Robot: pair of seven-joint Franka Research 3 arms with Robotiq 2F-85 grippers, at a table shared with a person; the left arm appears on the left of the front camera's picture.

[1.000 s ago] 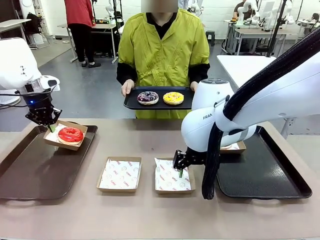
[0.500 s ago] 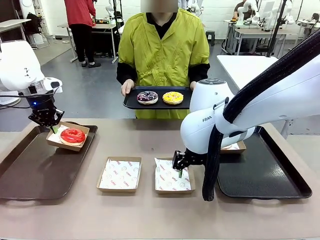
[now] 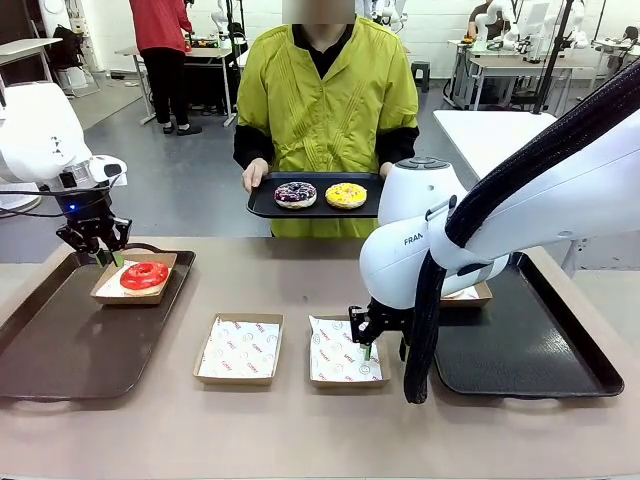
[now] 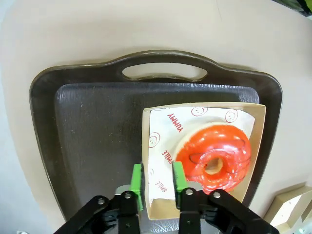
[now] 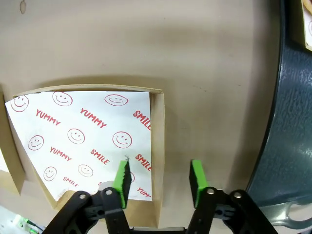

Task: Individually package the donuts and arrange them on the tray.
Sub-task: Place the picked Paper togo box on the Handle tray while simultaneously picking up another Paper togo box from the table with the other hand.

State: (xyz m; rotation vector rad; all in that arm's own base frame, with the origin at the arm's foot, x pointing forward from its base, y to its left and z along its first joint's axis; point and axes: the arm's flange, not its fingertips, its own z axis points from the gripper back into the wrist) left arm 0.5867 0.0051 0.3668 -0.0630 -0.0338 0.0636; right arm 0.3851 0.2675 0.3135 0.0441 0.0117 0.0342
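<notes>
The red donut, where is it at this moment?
In the front view, the red donut lies in a paper box at the far end of the left tray.

Robot's left arm [image 3: 40, 130] reaching down, fingers [image 4: 137, 179] slightly parted, right arm [image 3: 520, 205] reaching low (wrist turned down), fingers [image 5: 197, 178] wider apart.

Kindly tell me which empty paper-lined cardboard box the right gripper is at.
The right-hand empty cardboard box, beside the black tray; the right gripper straddles its wall.

Site, as I see it: laboratory hall. Evidence: bare grey floor [image 3: 180, 190], white worktable [image 3: 480, 135], equipment-laden benches [image 3: 505, 62] along the far wall.
</notes>
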